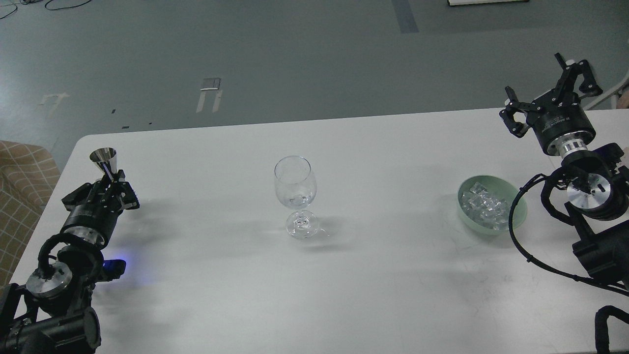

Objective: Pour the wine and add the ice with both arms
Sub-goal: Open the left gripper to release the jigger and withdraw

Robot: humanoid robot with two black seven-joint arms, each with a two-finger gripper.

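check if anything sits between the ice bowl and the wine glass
Nothing visible does. The green bowl of ice stands at the right, the wine glass at centre, with only bare white table between them. The right gripper hangs open beyond the bowl, holding nothing.

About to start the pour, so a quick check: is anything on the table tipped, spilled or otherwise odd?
Nothing stands out. The wine glass stands upright mid-table, the ice sits inside the green bowl, and the left gripper holds a metal jigger upright. No spill shows on the table.
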